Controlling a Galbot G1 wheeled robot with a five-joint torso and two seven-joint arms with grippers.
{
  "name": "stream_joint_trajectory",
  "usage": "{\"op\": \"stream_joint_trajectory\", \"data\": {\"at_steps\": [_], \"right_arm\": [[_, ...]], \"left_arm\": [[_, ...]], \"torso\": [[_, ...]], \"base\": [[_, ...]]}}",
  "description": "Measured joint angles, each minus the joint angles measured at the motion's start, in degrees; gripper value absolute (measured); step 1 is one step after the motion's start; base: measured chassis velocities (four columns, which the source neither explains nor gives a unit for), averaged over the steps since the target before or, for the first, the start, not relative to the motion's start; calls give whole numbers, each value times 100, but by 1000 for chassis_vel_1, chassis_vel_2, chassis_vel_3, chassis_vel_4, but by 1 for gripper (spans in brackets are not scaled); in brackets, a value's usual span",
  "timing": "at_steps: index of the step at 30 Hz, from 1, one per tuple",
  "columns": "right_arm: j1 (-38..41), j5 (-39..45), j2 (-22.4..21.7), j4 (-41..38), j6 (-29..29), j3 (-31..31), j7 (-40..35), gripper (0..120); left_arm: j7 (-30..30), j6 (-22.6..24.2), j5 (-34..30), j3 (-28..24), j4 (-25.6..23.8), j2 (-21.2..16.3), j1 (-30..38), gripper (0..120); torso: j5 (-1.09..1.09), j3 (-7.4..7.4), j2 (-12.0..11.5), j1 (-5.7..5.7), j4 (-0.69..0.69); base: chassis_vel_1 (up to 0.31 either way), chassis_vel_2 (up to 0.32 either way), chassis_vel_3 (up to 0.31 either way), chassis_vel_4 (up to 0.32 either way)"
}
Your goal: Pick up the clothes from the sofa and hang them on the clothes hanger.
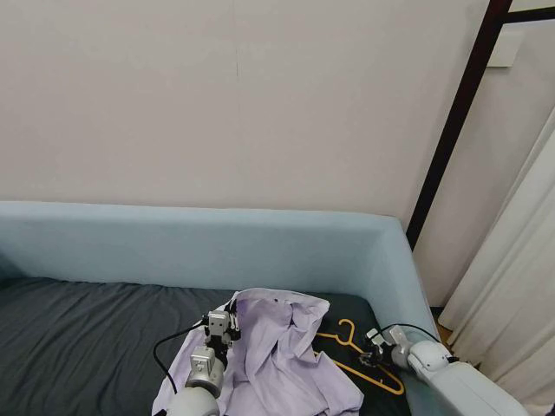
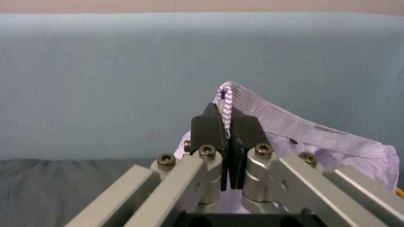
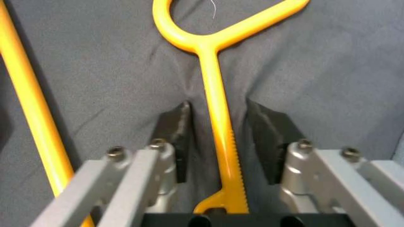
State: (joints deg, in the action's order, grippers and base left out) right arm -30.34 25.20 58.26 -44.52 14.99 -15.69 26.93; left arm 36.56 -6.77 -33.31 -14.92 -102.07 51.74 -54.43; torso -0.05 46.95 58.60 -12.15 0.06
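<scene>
Lilac striped shirt (image 1: 277,360) crumpled on the sofa (image 1: 173,251) seat, near its right end | soft, light, likely to sag; best held at a firm edge | left end effector (image 2: 226,120) pinches a raised fold | stiff orange hanger (image 3: 211,85) lies just beside; right end effector (image 3: 218,127) spread astride its arm | shirt's hem cut off.

My left claw (image 2: 227,114) has two black wedge-shaped pads (image 2: 205,130) on silver-grey metal linkage bars (image 2: 158,194), each joint pinned with a hex-socket screw (image 2: 166,161). My right claw (image 3: 218,113) is built the same. A thin black cable (image 1: 159,354) loops beside my grey left wrist (image 1: 205,369). My right forearm (image 1: 460,381) wears a smooth white shell.
</scene>
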Motion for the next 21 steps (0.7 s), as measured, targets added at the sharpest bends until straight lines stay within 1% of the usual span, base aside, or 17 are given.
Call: {"op": "stream_joint_trajectory", "data": {"at_steps": [1,2,6,7,14,18,19,21], "right_arm": [[0,1,-9,-5,-4,-2,0,26],[0,1,-9,-5,-4,-2,0,26],[-13,10,-84,-59,-15,-14,-5,8],[-18,21,-105,-77,-15,-15,-10,6],[-130,134,-258,-293,-2,-10,-104,4],[-276,263,-372,-616,38,69,-530,4],[-276,263,-372,-616,38,69,-530,4],[-342,448,-451,-860,55,169,-862,4]], "left_arm": [[0,0,-2,0,-2,0,-3,0],[0,0,-2,0,-2,0,-3,0],[2,0,-2,0,-7,3,-5,0],[3,0,-2,0,-7,5,-5,0],[8,-1,-6,2,-20,23,0,0],[9,-13,-13,13,-21,14,5,0],[9,-13,-13,13,-21,14,5,0],[10,-26,-23,28,-21,10,26,0]], "torso": [[0,0,0,0,0],[0,0,0,0,0],[2,1,0,0,-1],[2,1,-1,0,-1],[1,1,-1,0,2],[2,2,-1,-1,2],[2,2,-1,-1,2],[0,1,-1,-1,2]], "base": [[0,0,0,0],[0,0,0,0],[0,0,0,0],[0,0,0,0],[0,0,0,0],[0,0,0,0],[0,0,0,0],[0,0,0,0]]}}
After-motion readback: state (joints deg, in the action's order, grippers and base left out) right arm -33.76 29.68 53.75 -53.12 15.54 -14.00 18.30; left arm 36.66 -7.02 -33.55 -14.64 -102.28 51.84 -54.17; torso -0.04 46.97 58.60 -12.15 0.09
